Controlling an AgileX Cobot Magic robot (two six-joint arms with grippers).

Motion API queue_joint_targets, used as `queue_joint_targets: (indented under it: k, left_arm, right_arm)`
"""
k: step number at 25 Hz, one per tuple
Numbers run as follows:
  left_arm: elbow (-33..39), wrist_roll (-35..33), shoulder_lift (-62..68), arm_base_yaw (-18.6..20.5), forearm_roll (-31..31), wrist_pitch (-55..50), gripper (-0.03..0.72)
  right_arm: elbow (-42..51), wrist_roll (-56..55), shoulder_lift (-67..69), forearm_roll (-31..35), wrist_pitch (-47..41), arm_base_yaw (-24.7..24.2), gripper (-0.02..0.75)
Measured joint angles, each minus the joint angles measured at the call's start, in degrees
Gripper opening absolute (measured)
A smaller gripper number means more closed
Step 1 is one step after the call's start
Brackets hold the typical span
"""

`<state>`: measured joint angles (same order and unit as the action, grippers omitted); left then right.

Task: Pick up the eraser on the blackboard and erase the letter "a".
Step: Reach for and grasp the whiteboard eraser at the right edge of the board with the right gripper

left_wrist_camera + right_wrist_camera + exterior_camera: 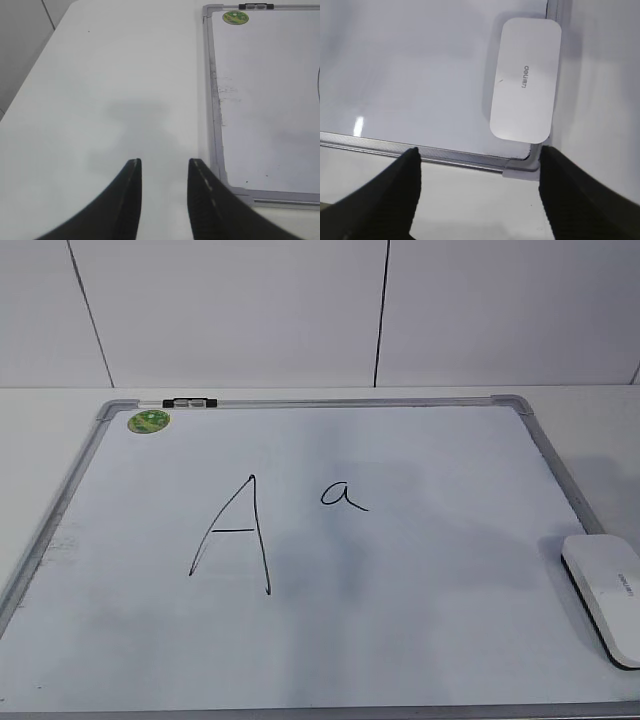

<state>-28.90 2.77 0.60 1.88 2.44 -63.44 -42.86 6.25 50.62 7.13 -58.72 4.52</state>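
one eraser (605, 592) (untouched) on blackboard (560, 480)

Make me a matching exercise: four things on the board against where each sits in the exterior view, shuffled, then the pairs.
Things:
1. eraser
2. sticker
3. marker
4. letter "a"

Places:
A. top-left corner of the blackboard, inside the frame
B. right edge, lower part
C. on the top frame rail
D. near the middle, right of the big "A"

Pairs: 1-B, 2-A, 3-C, 4-D

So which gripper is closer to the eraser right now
Right. The right gripper hangs open just short of the eraser; the left gripper is off the blackboard's far side.
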Motion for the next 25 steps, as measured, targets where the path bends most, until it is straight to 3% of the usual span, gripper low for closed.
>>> queue_joint_targets:
  k: [25]
  left_arm:
    - [0.00,0.00,0.00,0.00,0.00,0.00,0.235]
  right_arm:
    - [-1.38,-5.59,21.52,-4.62,3.85,0.00,0.556]
